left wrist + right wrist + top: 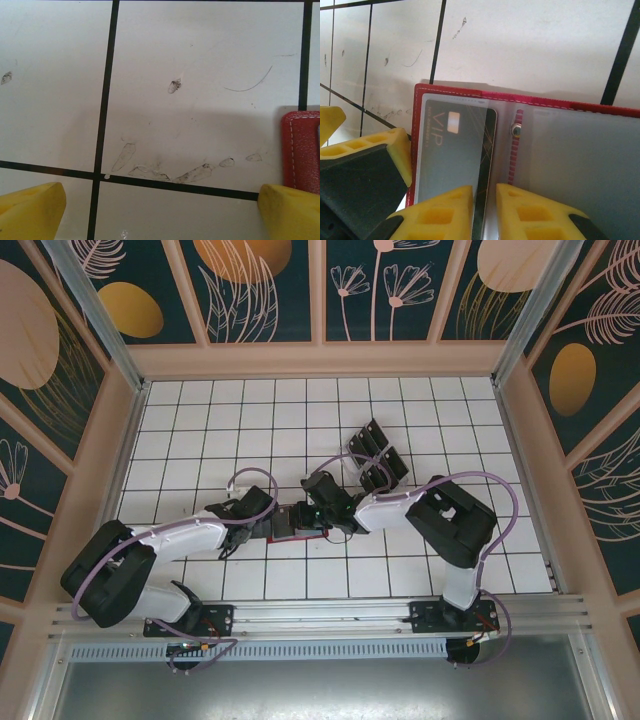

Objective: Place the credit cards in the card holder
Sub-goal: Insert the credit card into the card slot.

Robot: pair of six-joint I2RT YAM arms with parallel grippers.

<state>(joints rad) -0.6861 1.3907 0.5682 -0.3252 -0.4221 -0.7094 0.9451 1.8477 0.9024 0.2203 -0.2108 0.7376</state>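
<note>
The red card holder [560, 107] lies open on the white tiles, its grey lining up. A black credit card [455, 150] marked VIP lies mostly inside its left clear pocket, with a dark strip of its right edge still outside. My right gripper [484, 195] hovers over that edge, jaws close together with a narrow gap. Whether they pinch the card I cannot tell. My left gripper [160, 210] stands wide open over bare tile, its right fingertip [292, 212] beside the card holder's left edge [302, 150]. From above, both grippers meet at the card holder [300, 532].
Several more black cards stand in a clear slotted tray [378, 455] behind the right arm. Wooden walls fence the tiled table [200, 420] on three sides. The left gripper's yellow finger [370, 155] crowds the card holder's left side.
</note>
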